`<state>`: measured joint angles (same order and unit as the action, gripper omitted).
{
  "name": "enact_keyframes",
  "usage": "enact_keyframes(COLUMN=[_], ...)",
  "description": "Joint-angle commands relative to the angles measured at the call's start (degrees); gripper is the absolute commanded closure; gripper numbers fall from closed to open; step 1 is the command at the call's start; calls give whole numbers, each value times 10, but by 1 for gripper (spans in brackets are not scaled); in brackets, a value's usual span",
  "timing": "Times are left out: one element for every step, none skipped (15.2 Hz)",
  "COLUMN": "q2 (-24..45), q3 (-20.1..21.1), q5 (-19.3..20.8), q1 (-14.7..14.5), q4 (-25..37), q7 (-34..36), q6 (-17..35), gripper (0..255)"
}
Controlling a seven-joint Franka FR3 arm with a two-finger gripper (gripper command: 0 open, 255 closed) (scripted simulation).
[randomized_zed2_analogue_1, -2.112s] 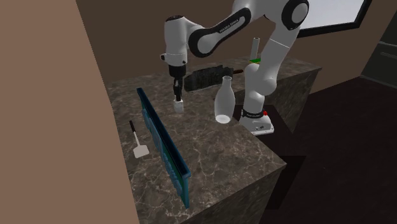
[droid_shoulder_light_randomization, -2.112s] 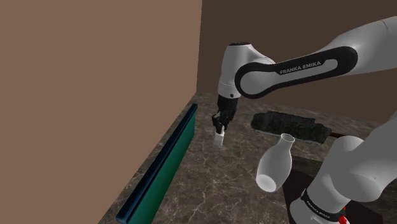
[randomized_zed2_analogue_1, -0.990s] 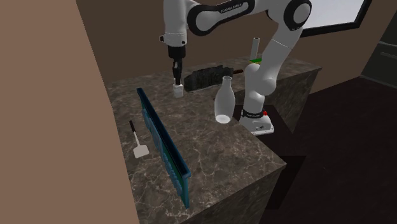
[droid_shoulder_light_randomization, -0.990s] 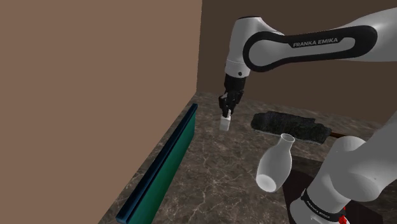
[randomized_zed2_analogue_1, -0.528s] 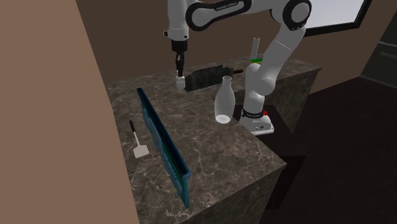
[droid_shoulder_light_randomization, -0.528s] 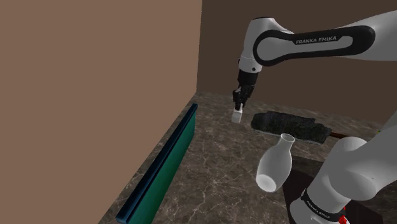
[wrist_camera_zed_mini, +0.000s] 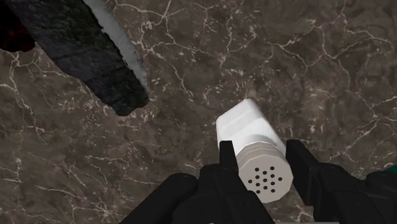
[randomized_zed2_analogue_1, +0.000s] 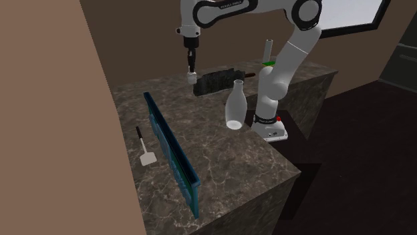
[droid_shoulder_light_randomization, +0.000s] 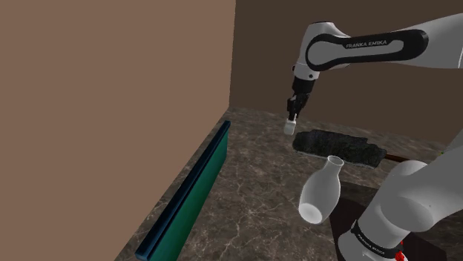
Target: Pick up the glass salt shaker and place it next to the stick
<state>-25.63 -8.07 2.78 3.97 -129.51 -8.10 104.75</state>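
The salt shaker (droid_shoulder_light_randomization: 290,127) is a small white bottle with a perforated cap. My gripper (droid_shoulder_light_randomization: 291,119) is shut on it just below the cap and holds it in the air. In the wrist view the black fingers (wrist_camera_zed_mini: 228,167) clasp the shaker (wrist_camera_zed_mini: 250,135) on both sides, with the marble counter (wrist_camera_zed_mini: 318,70) below. The stick (droid_shoulder_light_randomization: 340,146) is a dark, rough log lying on the counter. It lies just past the shaker toward the shoulder view's right. In the second exterior view the shaker (randomized_zed2_analogue_1: 191,77) hangs beside the stick's (randomized_zed2_analogue_1: 217,80) near end.
A white vase (droid_shoulder_light_randomization: 320,195) stands near the arm's base. A long teal panel (droid_shoulder_light_randomization: 189,194) stands on edge near the brown wall. A white spatula (randomized_zed2_analogue_1: 144,148) lies behind it. The counter's edge (randomized_zed2_analogue_1: 287,167) drops off at the second exterior view's right.
The arm has lifted the shaker off the counter and carried it to the shoulder view's right, from near the teal panel to beside the stick's end. The grip stayed shut throughout.
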Motion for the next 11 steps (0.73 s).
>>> enact_keyframes(q2=[11, 16, 22, 29, 36, 44, 53, 62, 72, 82, 93], q3=[-23, -34, -44, -55, -65, -76, -86, -97, -107, -118, -128], q5=[8, 11, 14, 17, 19, 21, 22, 23, 23, 23, 22], q1=[11, 16, 21, 25, 30, 34, 38, 42, 46, 50, 54], q4=[12, 18, 24, 31, 38, 46, 55, 65, 75, 85, 96], q7=[-31, -46, -60, -74, -89, -103, -118, -132, -147, -162, -177], q6=[-1, 0, 0, 0, 0, 1, 1, 1, 1, 1, 1], gripper=[255, 255, 255, 255, 255, 255, 255, 255, 255, 255, 255])
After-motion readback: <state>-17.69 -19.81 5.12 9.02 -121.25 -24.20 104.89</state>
